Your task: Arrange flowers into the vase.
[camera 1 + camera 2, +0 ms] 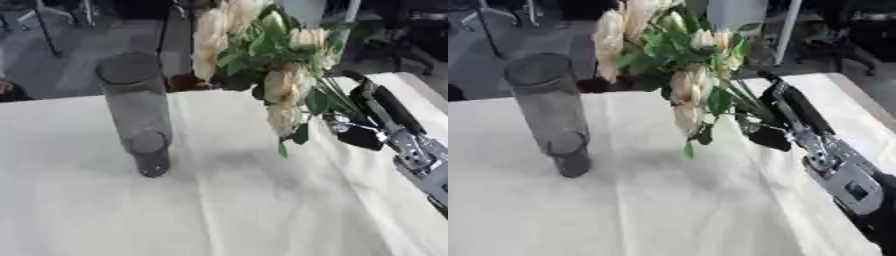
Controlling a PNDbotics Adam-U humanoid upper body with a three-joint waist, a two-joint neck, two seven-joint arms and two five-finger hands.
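Your right hand [770,134] is curled round the flowers [262,60] by the stems, blooms up, so they can drop into the vase [136,110] standing on the surface [219,210].

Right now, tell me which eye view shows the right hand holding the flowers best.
The right eye view: the right hand sits nearer the middle, curled round the stems of the flowers, with more of the forearm in frame. The left eye view shows the same hold, pushed toward its right edge.

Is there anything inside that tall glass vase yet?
The vase looks empty: no stems show through its clear wall. The flowers are held beside it in the right hand. Water cannot be made out.
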